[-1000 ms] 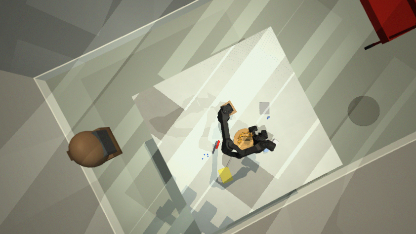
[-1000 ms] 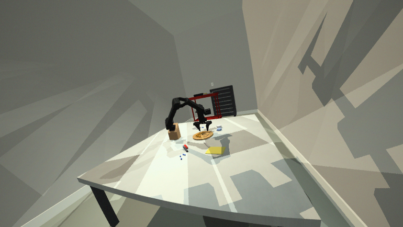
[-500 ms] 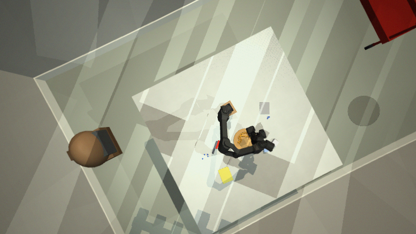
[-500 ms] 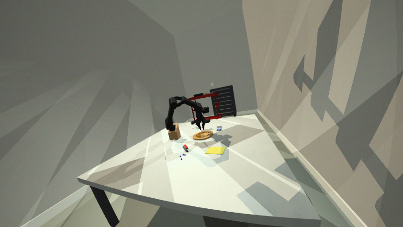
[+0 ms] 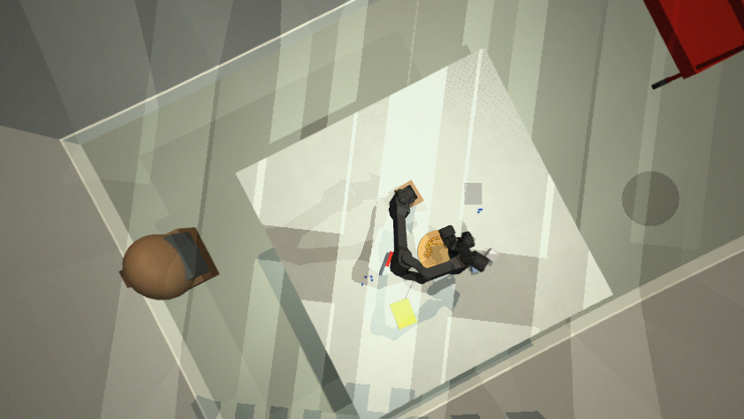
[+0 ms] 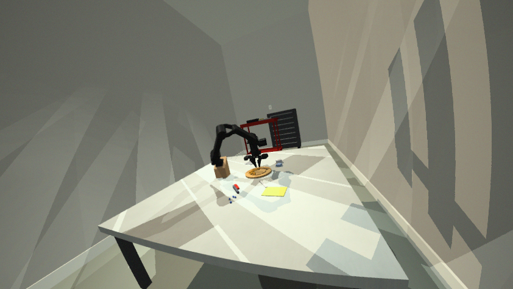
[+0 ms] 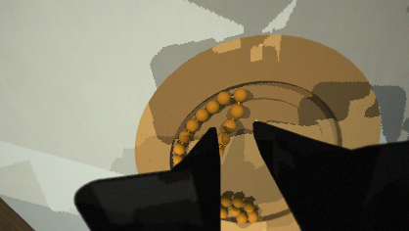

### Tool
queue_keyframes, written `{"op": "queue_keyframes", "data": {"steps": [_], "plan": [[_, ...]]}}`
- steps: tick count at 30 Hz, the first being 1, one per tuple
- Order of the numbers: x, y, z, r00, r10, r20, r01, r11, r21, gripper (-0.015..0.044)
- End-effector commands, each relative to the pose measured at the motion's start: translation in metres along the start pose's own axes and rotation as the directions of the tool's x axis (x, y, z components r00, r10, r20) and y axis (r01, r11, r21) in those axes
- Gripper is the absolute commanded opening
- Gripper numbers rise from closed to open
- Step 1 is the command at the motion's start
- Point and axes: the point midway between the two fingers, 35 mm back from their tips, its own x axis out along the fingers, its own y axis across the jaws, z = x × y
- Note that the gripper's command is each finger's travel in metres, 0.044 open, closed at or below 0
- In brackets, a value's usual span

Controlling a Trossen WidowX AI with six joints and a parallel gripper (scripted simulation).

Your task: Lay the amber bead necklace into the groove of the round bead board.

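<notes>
The round wooden bead board (image 5: 421, 249) (image 6: 265, 174) (image 7: 313, 59) lies flat on the table. The amber bead necklace (image 5: 428, 248) (image 6: 252, 172) (image 7: 202, 115) lies on it. In the wrist view one strand curves along the upper left of the ring groove, then doubles back inside the ring. Several beads are bunched at the bottom of the ring. No beads show in the groove's right side. My gripper (image 6: 258, 166) (image 7: 234, 130) is partly open and empty, pointing down close over the board. The left finger hides part of the necklace.
A yellow pad (image 5: 403, 313) (image 6: 274, 191), a red and grey item (image 5: 389, 258) (image 6: 236, 188) and small blue bits (image 5: 371, 278) (image 6: 230, 202) lie near the board. A grey square (image 5: 473, 194) and a small pale block (image 5: 491, 254) (image 6: 278, 162) are beyond it. The arm's base stands by a wooden block (image 6: 222, 171).
</notes>
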Motion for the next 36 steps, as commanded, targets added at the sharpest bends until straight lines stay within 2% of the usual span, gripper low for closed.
{"op": "queue_keyframes", "data": {"steps": [1,8,13,36], "plan": [[0.0071,0.0010,-0.0007,1.000,-0.001,-0.007,0.001,1.000,-0.006,0.0120],[0.0142,0.0017,-0.0013,1.000,0.001,-0.008,-0.001,1.000,-0.007,0.0120],[0.0117,0.0013,-0.0010,1.000,0.003,-0.002,-0.003,1.000,-0.002,0.0000],[0.0117,0.0013,-0.0010,1.000,0.003,-0.002,-0.003,1.000,-0.002,0.0000]]}}
